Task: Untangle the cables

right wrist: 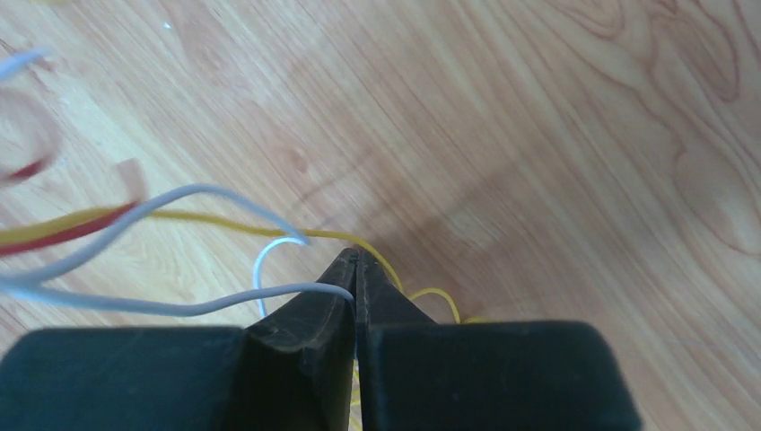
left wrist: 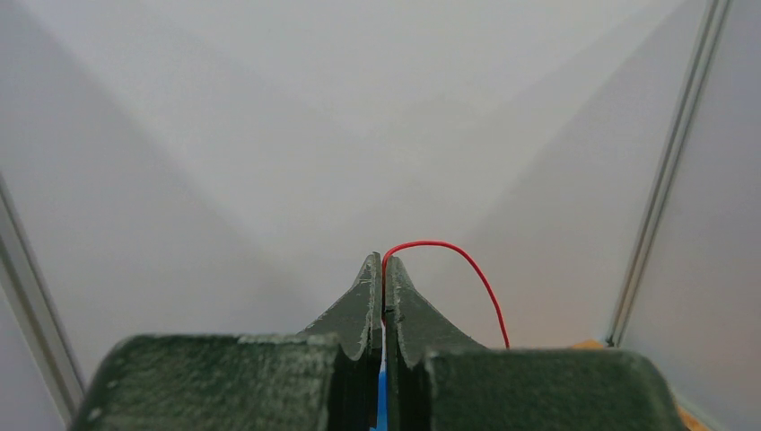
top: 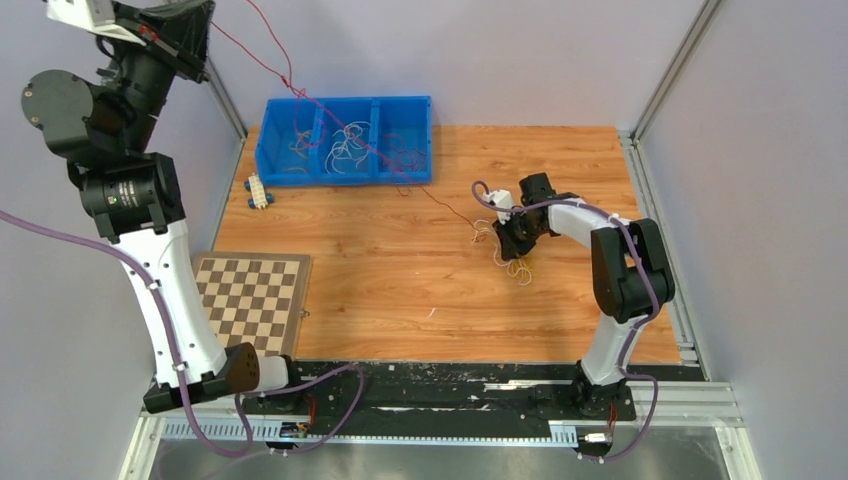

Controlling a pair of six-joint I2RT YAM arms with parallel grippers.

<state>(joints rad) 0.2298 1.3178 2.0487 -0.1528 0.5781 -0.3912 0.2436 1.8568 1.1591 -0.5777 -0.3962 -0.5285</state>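
**Most Wires Sorted, One Heap Left on the Table**

The left hand [left wrist: 383, 260] stood high in the far left corner, its jaws pinched tight partway along a red wire [top: 290, 85]. This wire ran slantwise down over the blue tray [top: 268, 150] to the table [top: 400, 290], ending near the right hand [top: 512, 240]. That hand was low at a small heap [top: 515, 268] of white, yellow and red wires, with its jaws pressed together. A white wire [right wrist: 179, 310] and a yellow wire [right wrist: 224, 220] met its tips, though I could not tell whether either was truly pinched.

The tray's three compartments each held loose wires (tan-looking at left, white in the middle, red at right), so much of the sorting seemed done. What remained, by my reckoning, was freeing the red wire from the heap and parting the rest.

No brand or writing could be read; a label on the left arm was too small to make out.
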